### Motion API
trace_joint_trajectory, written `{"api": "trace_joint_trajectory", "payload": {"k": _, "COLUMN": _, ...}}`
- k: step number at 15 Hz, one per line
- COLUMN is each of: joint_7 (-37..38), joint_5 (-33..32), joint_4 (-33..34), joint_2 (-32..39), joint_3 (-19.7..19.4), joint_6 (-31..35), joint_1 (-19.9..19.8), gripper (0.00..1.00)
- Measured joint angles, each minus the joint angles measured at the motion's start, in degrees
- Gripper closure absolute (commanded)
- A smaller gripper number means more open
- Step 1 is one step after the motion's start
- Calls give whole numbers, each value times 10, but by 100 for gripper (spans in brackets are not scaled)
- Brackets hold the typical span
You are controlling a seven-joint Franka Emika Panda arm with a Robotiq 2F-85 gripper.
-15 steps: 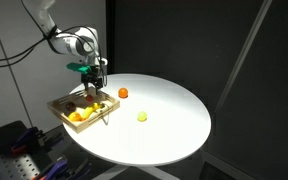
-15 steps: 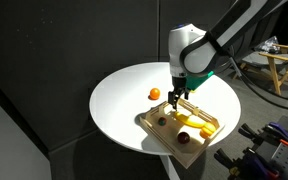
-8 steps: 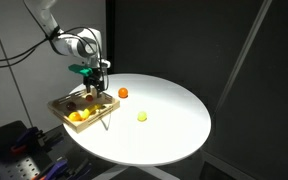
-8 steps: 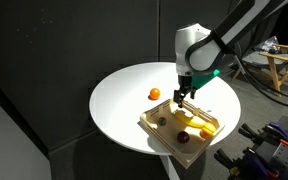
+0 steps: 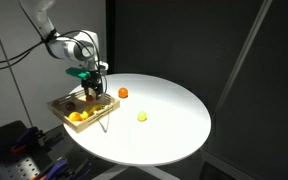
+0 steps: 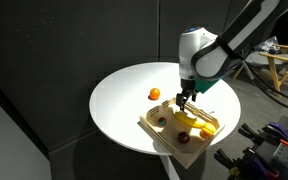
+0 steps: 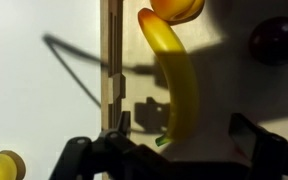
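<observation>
- I am holding my gripper [image 7: 172, 150] above the wooden tray [image 7: 111, 60], fingers pointing down; in both exterior views it is hanging over the tray's far part.
- I am keeping my fingers [image 7: 269, 145] spread apart, one at each lower side of the wrist view, and they are gripping nothing.
- The banana [image 7: 176, 85] is lying inside the tray right under my hand, running lengthwise up the wrist view from between my fingers, just beside the tray's wall. I am not touching it.
- An orange fruit [image 7: 174, 8] is sitting at the banana's far end, touching it or very nearly so, and a dark red fruit [image 7: 274, 40] is resting apart from both, off to the side.
- In an exterior view the banana [image 6: 197, 121] is showing as a yellow strip just past my fingertips.
- The tray [image 5: 56, 104] [image 6: 149, 128] is sitting at the edge of a round white table [image 5: 174, 120] [image 6: 119, 100].
- An orange ball-shaped fruit [image 5: 123, 93] [image 6: 155, 94] is lying on the bare table near the tray, and a small yellow fruit [image 5: 141, 116] is lying farther out, well apart from my hand.
- Dark curtains are closing in the room behind the table, and a wooden chair [image 6: 280, 62] is standing off at the side.
</observation>
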Motion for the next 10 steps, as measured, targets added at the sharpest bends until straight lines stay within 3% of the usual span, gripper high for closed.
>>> {"api": "trace_joint_trajectory", "payload": {"k": 10, "joint_7": 0, "joint_5": -11, "joint_4": -10, "joint_2": 2, "joint_3": 0, "joint_6": 20, "joint_1": 5, "gripper": 0}}
